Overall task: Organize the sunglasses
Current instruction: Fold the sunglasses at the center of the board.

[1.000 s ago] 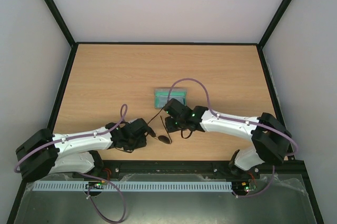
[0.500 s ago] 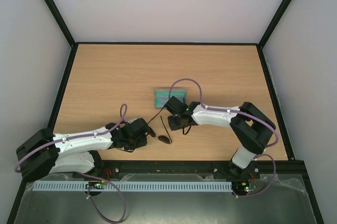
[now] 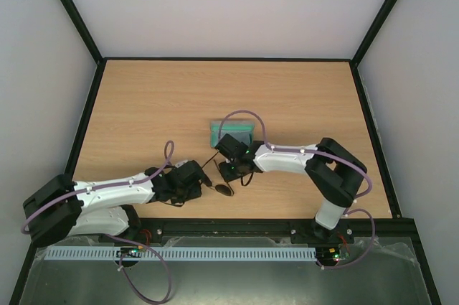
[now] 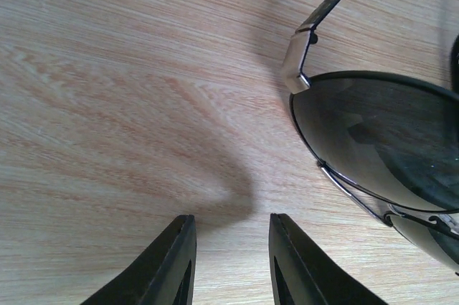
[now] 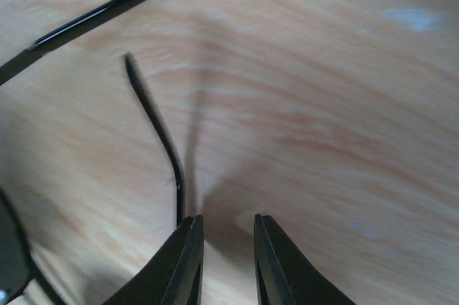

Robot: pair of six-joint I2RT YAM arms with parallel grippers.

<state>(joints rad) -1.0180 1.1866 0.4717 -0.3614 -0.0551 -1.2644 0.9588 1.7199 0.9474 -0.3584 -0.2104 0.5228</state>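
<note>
Your left gripper (image 4: 232,219) and right gripper (image 5: 226,219) stand narrowly parted, holding nothing. Sunglasses (image 4: 380,140) lie unfolded; nothing is organised yet

White arms (image 3: 115,191), purple cables (image 3: 242,111), tapered black fingers (image 4: 168,265).

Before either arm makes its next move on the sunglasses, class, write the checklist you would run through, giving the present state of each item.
1. Left pincer empty: ok, only table shows between its fingers.
2. Left pincer lined up on the sunglasses: not ok, the lens lies off to the right in its wrist view.
3. Right pincer around a temple arm: not ok, its end meets one fingertip, outside the gap.
4. Both temple arms folded: not ok, they splay out.
5. Case open to receive: cannot tell from the top view.
</note>
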